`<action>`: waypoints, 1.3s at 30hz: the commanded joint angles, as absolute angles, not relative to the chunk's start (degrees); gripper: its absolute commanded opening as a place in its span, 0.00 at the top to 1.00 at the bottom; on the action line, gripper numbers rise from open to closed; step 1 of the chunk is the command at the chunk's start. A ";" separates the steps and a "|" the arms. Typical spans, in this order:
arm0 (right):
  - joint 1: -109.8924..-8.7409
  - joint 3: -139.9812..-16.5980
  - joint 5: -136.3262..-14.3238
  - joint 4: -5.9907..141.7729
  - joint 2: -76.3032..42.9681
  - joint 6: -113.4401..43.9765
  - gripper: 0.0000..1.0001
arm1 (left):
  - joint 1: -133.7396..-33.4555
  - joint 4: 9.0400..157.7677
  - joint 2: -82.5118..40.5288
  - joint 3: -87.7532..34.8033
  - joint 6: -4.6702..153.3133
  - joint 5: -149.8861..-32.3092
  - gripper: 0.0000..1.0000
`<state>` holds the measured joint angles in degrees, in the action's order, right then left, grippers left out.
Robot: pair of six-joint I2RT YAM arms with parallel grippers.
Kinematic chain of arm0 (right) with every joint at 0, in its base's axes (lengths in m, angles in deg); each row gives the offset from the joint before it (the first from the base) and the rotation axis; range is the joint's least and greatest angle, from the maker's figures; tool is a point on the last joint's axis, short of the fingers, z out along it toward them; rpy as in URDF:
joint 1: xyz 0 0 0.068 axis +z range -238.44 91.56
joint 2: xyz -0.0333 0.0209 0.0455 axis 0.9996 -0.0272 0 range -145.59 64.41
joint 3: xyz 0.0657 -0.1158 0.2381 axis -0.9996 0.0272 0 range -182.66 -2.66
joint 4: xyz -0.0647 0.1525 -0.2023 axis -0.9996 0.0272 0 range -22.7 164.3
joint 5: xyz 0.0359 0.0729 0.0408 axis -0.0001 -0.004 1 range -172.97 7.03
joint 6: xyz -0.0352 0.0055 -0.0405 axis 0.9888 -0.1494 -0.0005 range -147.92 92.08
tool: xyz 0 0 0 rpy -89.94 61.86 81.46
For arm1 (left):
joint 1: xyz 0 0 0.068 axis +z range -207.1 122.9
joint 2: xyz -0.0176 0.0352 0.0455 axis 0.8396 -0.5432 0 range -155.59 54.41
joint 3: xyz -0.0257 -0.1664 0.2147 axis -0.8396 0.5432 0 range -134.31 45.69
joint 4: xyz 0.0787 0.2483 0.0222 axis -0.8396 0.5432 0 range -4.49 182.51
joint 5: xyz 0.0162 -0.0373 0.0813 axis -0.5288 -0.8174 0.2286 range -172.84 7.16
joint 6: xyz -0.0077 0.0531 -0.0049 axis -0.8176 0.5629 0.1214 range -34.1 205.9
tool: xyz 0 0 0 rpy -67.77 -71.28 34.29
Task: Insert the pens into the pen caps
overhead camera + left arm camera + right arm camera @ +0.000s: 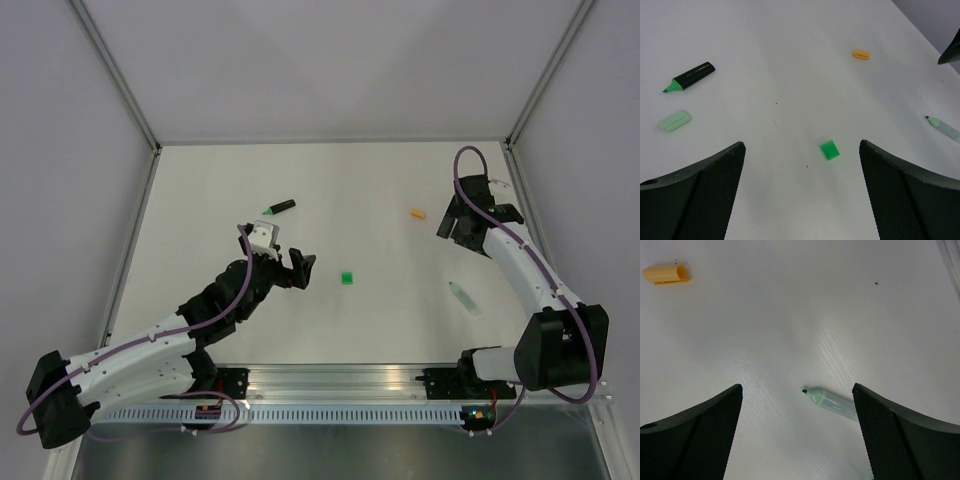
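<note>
White tabletop carries every piece, each lying flat and apart from the others. Left of centre rests a black-barrelled highlighter with a green chisel tip, uncapped, its tip pointing left. The left wrist view shows a pale green translucent cap near that tip, not touching it.

Next comes the left gripper, released: its black fingers stand wide apart with nothing between them. A small bright green square cap sits just to its right; from the wrist it lies ahead of the gap, nearer the right finger.

Farther right, toward the back, is a stubby orange plastic cap, alone. Just beside it the right gripper is also spread wide and empty. Nearest the front on the right lies a pale translucent green pen with a dark tip, uncapped; the right wrist view shows it close to the right finger.
</note>
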<state>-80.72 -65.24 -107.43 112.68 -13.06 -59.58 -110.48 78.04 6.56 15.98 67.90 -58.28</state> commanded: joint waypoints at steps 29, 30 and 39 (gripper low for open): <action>-82.21 -56.45 -97.56 116.34 -15.65 -2.43 0.05 | -110.54 75.93 13.19 18.53 69.64 -49.97 0.00; -82.03 -55.66 -96.34 117.12 -16.18 -1.38 0.05 | -110.54 75.32 15.02 19.06 69.64 -50.05 0.00; -79.65 -51.97 -92.55 119.68 -21.19 0.12 0.06 | -110.62 72.32 20.93 22.49 69.55 -49.97 0.00</action>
<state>-79.56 -52.98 -91.81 118.01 -20.86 -2.42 -110.48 75.46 19.83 22.12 68.86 -51.44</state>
